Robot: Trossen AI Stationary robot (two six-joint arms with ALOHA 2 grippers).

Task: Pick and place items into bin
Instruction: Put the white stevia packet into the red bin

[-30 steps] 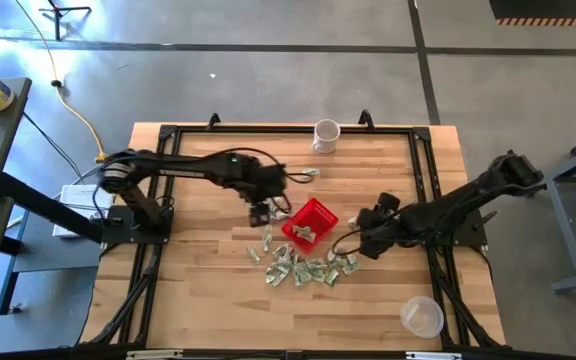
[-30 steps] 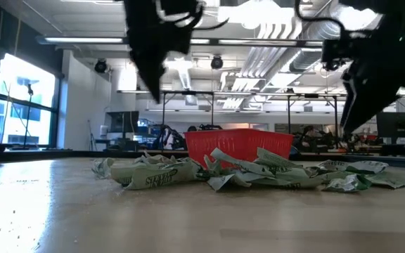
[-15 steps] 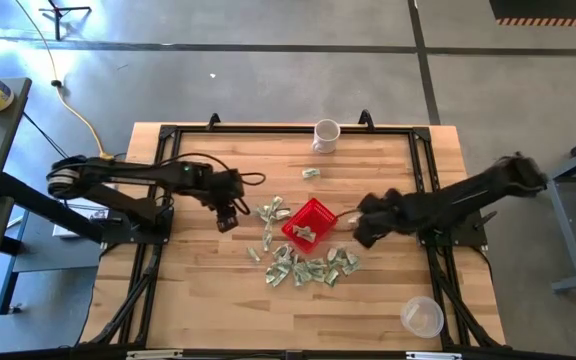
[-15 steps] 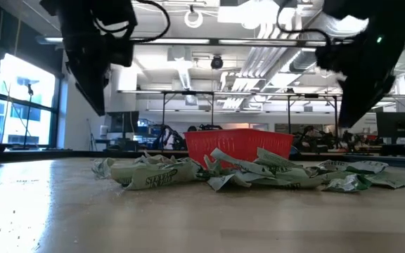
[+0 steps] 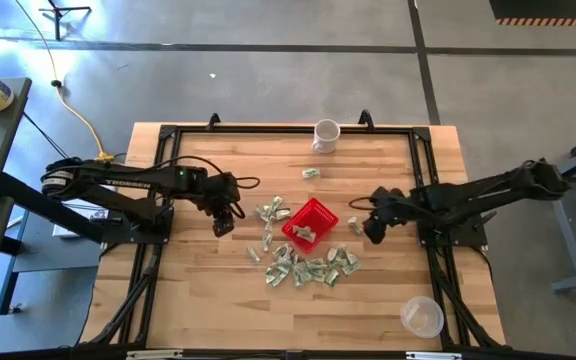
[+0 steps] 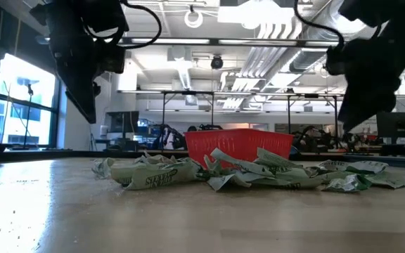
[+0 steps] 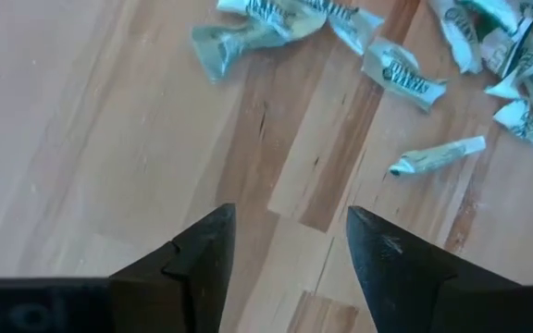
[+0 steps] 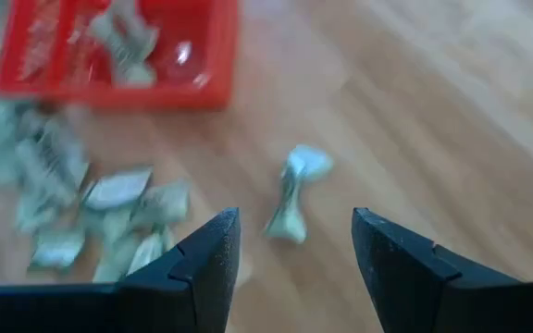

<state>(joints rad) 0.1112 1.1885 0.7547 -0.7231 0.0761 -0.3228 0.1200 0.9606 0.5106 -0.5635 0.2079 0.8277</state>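
the red basket (image 5: 310, 223) sits mid-surface, crumpled paper pieces (image 5: 303, 268) strewn beside it and one inside. left end effector (image 5: 223, 225) and right end effector (image 5: 375, 229) flank it, both open and empty.

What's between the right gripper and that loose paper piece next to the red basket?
Nothing visible. The right gripper is open, and only bare table lies between it and the paper piece. The red basket sits beyond, apart from the piece.
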